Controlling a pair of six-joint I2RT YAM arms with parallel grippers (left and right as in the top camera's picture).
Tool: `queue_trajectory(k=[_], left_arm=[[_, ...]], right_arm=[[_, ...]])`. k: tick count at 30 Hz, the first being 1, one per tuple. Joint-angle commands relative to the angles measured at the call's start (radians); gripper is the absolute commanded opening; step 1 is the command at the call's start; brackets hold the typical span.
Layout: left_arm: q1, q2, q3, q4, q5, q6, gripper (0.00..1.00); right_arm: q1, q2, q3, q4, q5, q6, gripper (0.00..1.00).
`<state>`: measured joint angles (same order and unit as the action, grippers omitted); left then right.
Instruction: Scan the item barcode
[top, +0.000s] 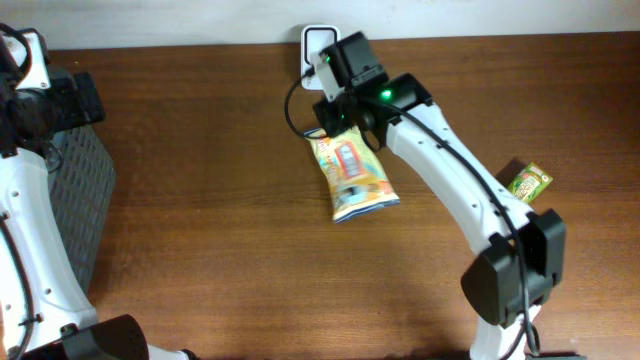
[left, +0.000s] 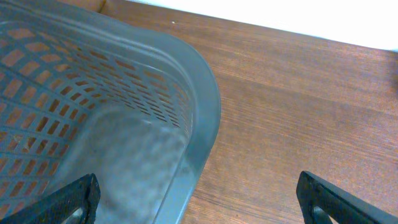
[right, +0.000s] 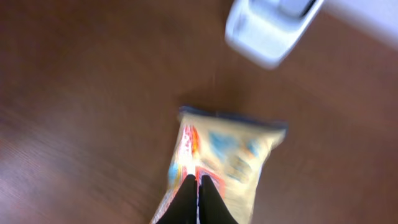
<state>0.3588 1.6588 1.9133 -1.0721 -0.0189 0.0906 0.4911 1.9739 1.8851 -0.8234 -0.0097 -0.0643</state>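
The item is a yellow snack bag (top: 355, 180) with red and blue print, lying near the middle of the wooden table. My right gripper (top: 338, 122) is over its far end, shut and empty; the black fingertips (right: 191, 186) press together. A white barcode scanner (top: 318, 45) stands at the back edge, just beyond the bag, and shows blurred in the right wrist view as the scanner (right: 270, 28). No barcode shows. My left gripper (left: 198, 186) is open and holds nothing, hanging over a basket rim far to the left.
A grey perforated basket (left: 124, 93) sits at the table's left edge, seen from above as the basket (top: 85, 200). A small green packet (top: 527, 181) lies at the right, beside the right arm. A black cable runs from the right gripper.
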Motion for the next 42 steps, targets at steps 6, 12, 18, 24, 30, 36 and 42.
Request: queue_trajectory(k=[6,12,18,24,30,36,42], left_arm=[[0.004,-0.017,0.006,0.001,-0.004,0.016,0.99],[0.004,-0.017,0.006,0.001,-0.004,0.016,0.99],[0.004,-0.017,0.006,0.001,-0.004,0.016,0.99],[0.004,-0.017,0.006,0.001,-0.004,0.016,0.99],[0.004,-0.017,0.006,0.001,-0.004,0.016,0.99],[0.004,-0.017,0.006,0.001,-0.004,0.016,0.99],[0.004,-0.017,0.006,0.001,-0.004,0.016,0.99]], right_arm=[[-0.026,0.074,-0.01,-0.116,-0.032,-0.059,0.99],[-0.025,0.228,-0.033,-0.205,-0.039,0.11,0.99],[-0.028,0.368,-0.034,-0.225,0.056,0.111,0.98],[-0.027,0.413,-0.034,-0.229,0.055,0.098,0.4],[-0.027,0.399,-0.016,-0.238,0.056,0.098,0.04],[-0.032,0.315,0.315,-0.453,-0.14,-0.059,0.04],[-0.154,0.261,0.562,-0.61,-0.764,-0.34,0.04]])
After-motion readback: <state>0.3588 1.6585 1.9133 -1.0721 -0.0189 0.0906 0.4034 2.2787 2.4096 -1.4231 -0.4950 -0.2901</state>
